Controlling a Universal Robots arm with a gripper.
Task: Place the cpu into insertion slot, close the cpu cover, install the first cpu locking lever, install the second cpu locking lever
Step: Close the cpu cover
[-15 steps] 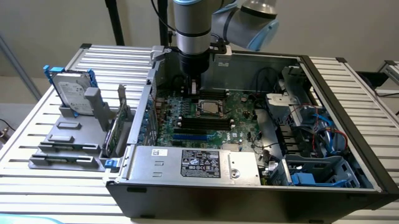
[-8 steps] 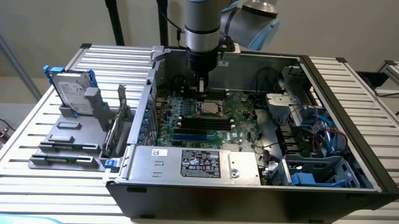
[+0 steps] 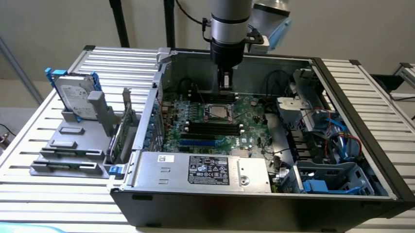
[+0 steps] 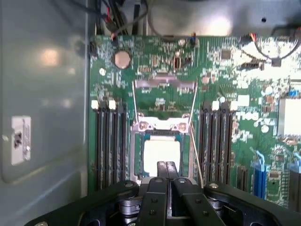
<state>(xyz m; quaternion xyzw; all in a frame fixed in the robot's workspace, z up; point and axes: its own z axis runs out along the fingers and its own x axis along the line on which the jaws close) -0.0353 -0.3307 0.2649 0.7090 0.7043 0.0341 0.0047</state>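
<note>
You see the fingers [image 4: 161,170] pressed together over the cpu [image 4: 161,153], which sits in the insertion slot [image 4: 137,157]; the cpu cover [image 4: 164,85] is flipped open behind it

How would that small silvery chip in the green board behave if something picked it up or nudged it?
The cpu looks flat and thin, so it is probably stiff, light and unlikely to roll. Its smooth, bright top may be slippery. Because it sits inside the insertion slot, it likely wouldn't slide when nudged.
</note>
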